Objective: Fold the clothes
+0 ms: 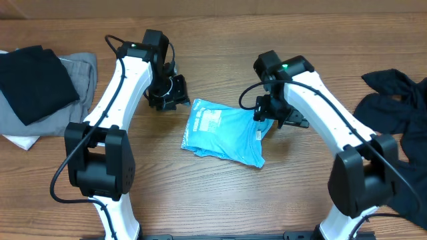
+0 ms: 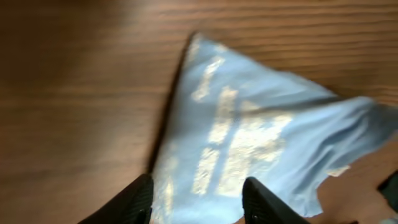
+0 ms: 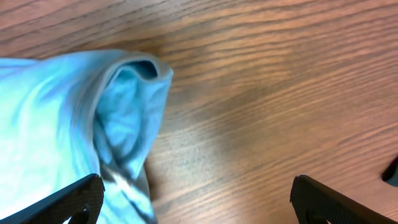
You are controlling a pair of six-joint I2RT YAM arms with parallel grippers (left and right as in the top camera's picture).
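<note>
Sky-blue cotton, the T-shirt [image 1: 223,133] lies as a compact folded packet at the middle of the desk [image 1: 213,207]. The left pincer [image 1: 168,92] hovers by its far left corner, jaws apart and empty. The right pincer [image 1: 280,117] stands wide apart at its right edge, gripping nothing. This fold looks finished. Next is probably shifting it to the folded pile [image 1: 40,87], or fetching the black garment [image 1: 393,107]. No container shows.

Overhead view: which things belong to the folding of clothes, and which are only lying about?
For the job:
blue T-shirt, in the middle
black heap, on the right
black garment, grey garment and white garment, stacked on the left

Only lying about:
nothing besides the wooden table itself
</note>
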